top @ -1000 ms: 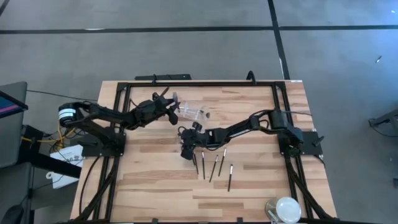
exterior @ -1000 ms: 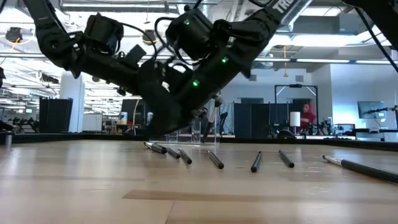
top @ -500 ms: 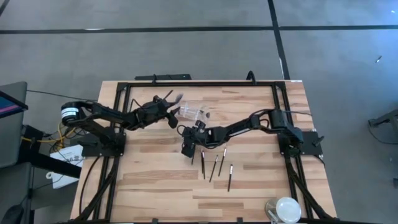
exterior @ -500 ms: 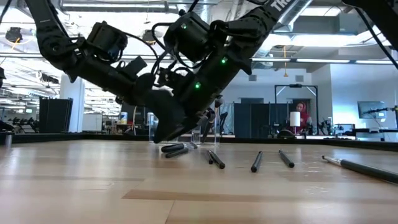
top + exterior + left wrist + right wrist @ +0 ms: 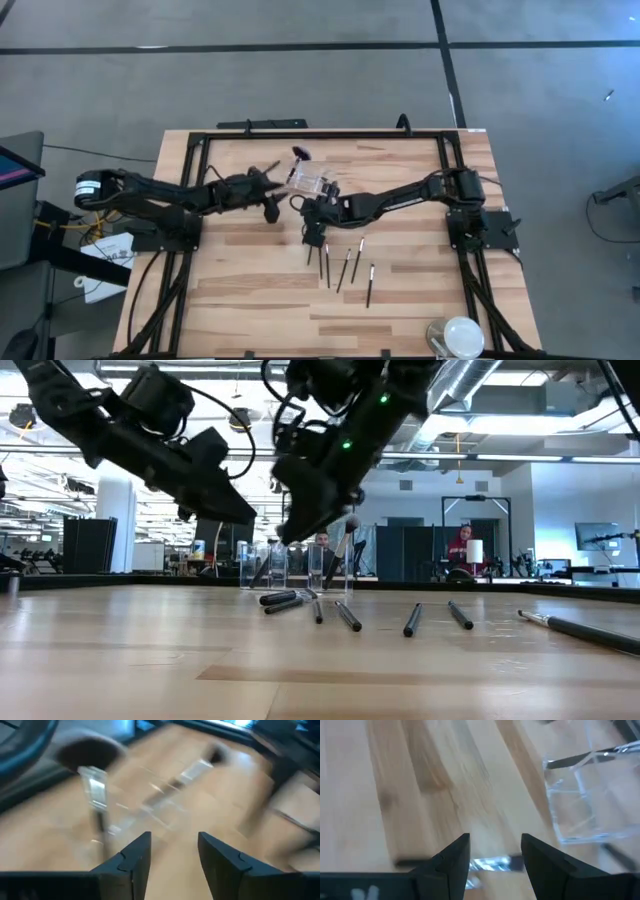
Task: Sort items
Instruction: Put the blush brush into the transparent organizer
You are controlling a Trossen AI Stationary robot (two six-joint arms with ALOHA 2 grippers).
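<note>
So the makeup brushes are split into two bunches. A few loose brushes point(image 5: 345, 268) lie flat on the wooden desk point(image 5: 250, 290), just on the near side of the right pincer point(image 5: 311, 232), fanned out with their black handles pointing roughly the same way. From table height you can see those same handles point(image 5: 345, 616) lying side by side, plus one more brush point(image 5: 578, 627) lying well off to the side of the rest. The other bunch stands in the clear plastic holder point(image 5: 310, 181), which sits between the two pincers, just beside the right one's far side. One of those is a brush with a dark fluffy head point(image 5: 299, 153) poking out of the holder away from both arms.

Right pincer hangs well above the desk, fingers point(image 5: 451, 856) spread apart with nothing between them; its own camera shows one brush point(image 5: 490, 864) lying on the wood right past the fingertips and the holder a bit beyond.

Left pincer point(image 5: 268, 198) is raised off the desk, close to the holder on the opposite side, also parted and empty. Its camera is badly blurred but shows the holder and brush heads straight ahead.

Round white-and-clear disc point(image 5: 455, 336) sits way off at the desk's near corner on the right arm's side.
</note>
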